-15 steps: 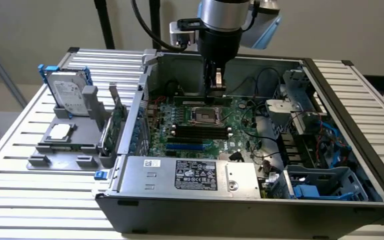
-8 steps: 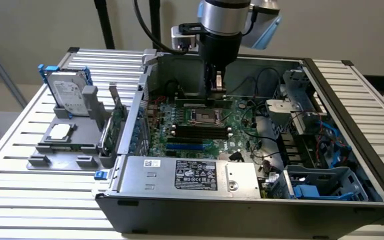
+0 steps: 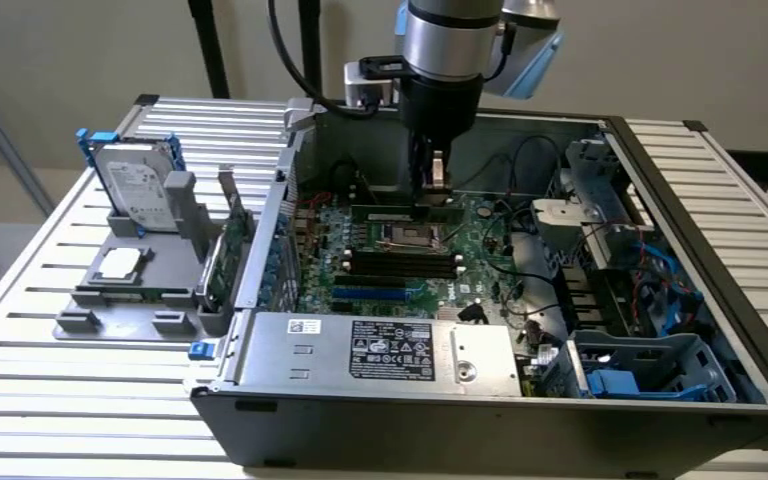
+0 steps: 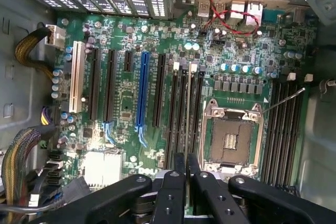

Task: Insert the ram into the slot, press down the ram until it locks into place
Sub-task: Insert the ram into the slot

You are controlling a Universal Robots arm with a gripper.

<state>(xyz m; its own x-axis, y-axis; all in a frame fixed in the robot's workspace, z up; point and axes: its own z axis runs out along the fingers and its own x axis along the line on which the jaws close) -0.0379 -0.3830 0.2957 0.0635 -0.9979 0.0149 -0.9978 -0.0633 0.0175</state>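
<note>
My gripper (image 3: pixel 435 185) reaches down into the open computer case and is shut on the ram (image 3: pixel 404 215), a thin green stick with a pale label, held level on its long edge. It hangs on the near side of the silver CPU socket (image 3: pixel 404 238). In the wrist view the fingers (image 4: pixel 170 192) clamp the ram (image 4: pixel 188 108), seen edge-on as a pale line. It runs along a group of parallel black slots (image 4: pixel 181 108) beside the CPU socket (image 4: pixel 231 137). Whether it touches a slot I cannot tell. More black slots (image 3: pixel 391 265) lie on the socket's far side.
A blue slot (image 4: pixel 142 93) and a white slot (image 4: pixel 77 77) lie beside the black ones. Cable bundles (image 4: pixel 23 150) crowd the case wall. In the exterior view, the power supply (image 3: pixel 384 345) is in front, and a hard drive (image 3: pixel 137 185) stands at the left.
</note>
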